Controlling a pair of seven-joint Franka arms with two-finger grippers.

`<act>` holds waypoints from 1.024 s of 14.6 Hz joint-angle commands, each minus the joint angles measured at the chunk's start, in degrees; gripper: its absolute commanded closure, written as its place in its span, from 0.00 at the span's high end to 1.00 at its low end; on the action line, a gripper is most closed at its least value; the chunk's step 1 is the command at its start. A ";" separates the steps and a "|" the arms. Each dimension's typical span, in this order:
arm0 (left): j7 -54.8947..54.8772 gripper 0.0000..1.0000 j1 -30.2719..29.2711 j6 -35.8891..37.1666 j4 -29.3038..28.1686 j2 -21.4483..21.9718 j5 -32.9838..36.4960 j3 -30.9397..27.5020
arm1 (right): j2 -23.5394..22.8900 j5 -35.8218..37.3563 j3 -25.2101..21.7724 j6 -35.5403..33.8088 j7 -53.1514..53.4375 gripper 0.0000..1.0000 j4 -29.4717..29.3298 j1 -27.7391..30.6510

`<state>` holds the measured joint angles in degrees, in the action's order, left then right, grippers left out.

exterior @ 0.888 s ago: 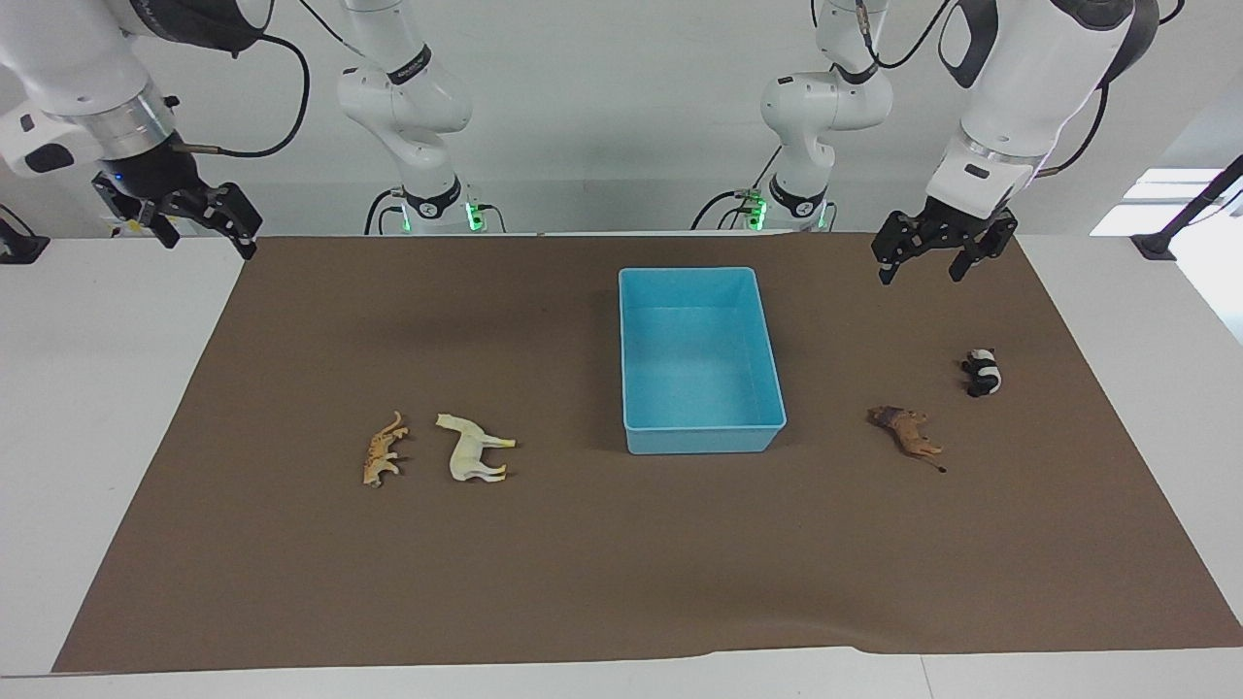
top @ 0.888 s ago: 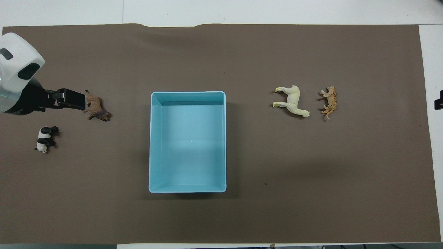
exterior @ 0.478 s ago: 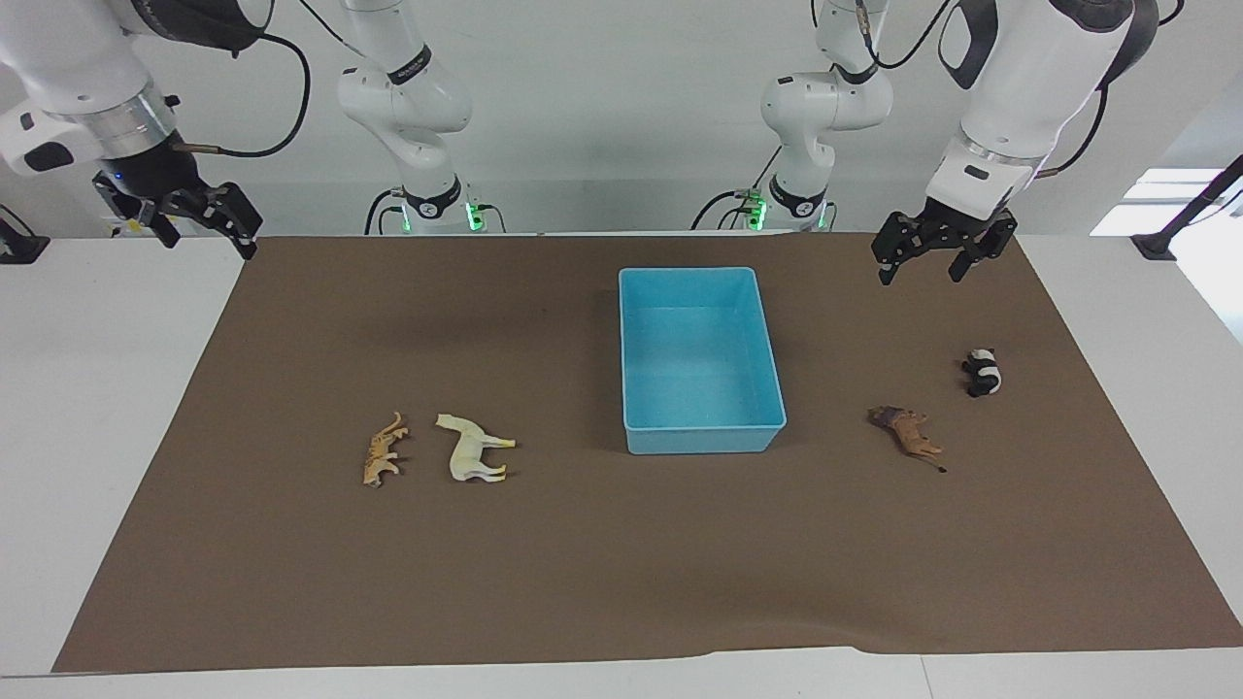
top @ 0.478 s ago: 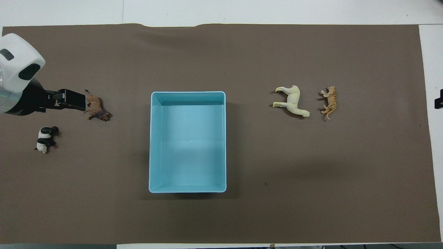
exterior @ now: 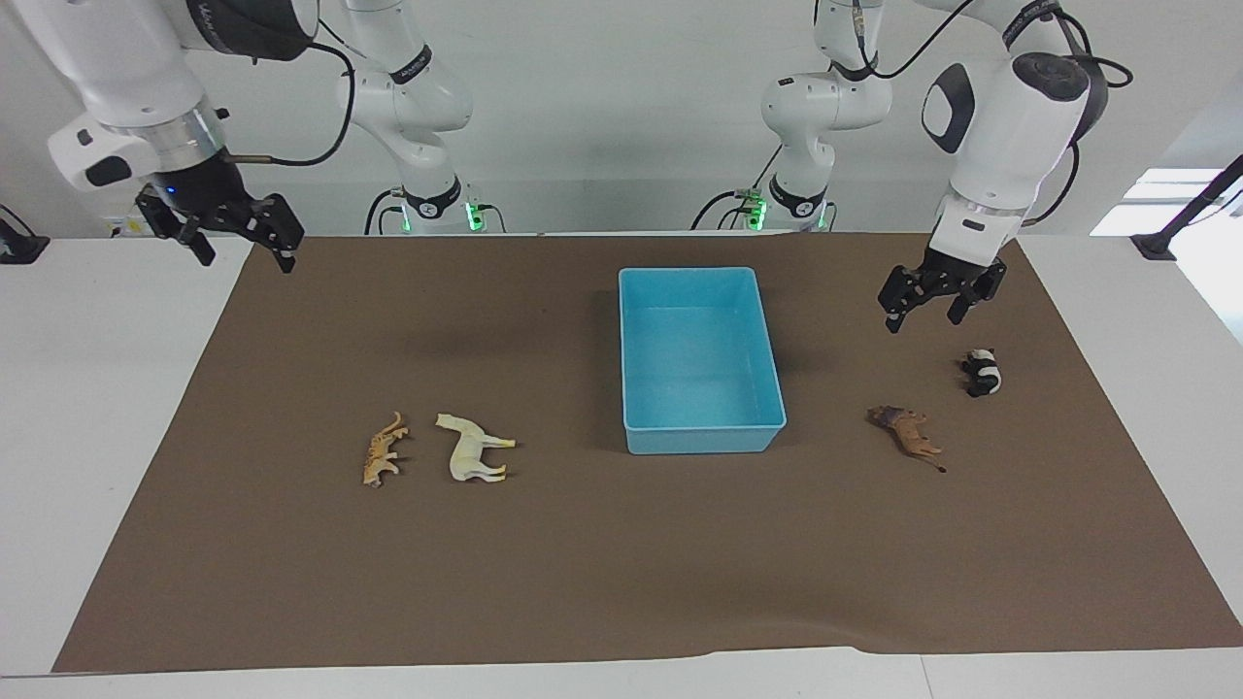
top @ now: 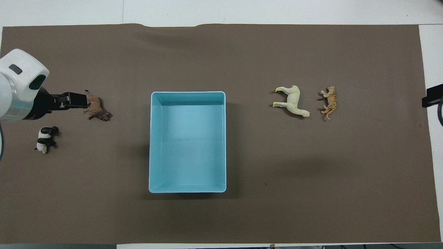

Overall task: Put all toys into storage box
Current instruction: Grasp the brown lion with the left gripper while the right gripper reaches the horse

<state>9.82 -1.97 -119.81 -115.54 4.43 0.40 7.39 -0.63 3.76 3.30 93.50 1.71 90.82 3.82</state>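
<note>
The light blue storage box (exterior: pixel 701 439) stands empty mid-mat; it also shows in the overhead view (top: pixel 188 92). The panda (exterior: pixel 983 372) (top: pixel 46 139) and brown lion (exterior: pixel 908 433) (top: pixel 97 110) lie toward the left arm's end. The cream-white horse (exterior: pixel 473 449) (top: pixel 292 102) and orange cat (exterior: pixel 384 449) (top: pixel 330 101) lie toward the right arm's end. My left gripper (exterior: pixel 924 313) (top: pixel 78 99) is open and empty, raised over the mat between the box and the panda. My right gripper (exterior: pixel 245 254) (top: pixel 432 100) is open and empty, raised over the mat's edge.
A brown mat (exterior: pixel 583 563) covers the white table (exterior: pixel 97 408). All four toys lie on their sides on the mat, apart from the box.
My left gripper has come down and forward, closer to the panda and lion. My right gripper has moved in over the mat's edge. The toys and box have not moved.
</note>
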 commanded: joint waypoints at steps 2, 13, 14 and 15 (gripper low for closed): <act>1.16 1.00 -1.53 -10.42 -1.18 -8.27 1.80 0.17 | -3.56 -0.51 0.30 14.48 8.02 1.00 8.75 -5.31; 55.61 1.00 0.91 -18.09 -3.99 -18.91 6.25 0.00 | -20.98 -4.02 0.30 46.13 15.26 1.00 15.25 -13.40; 58.44 1.00 1.01 -18.26 -4.16 -19.71 8.63 0.00 | -21.51 -4.02 0.30 47.11 15.17 1.00 16.13 -13.66; 59.08 1.00 0.66 -18.27 -4.25 -19.72 9.09 0.00 | -21.43 -4.02 0.30 47.47 14.65 1.00 17.88 -13.66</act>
<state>64.82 -1.49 -136.38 -119.33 -14.09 7.13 8.02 -22.28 0.52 3.49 138.55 18.18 105.33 -10.06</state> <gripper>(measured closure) 0.000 0.000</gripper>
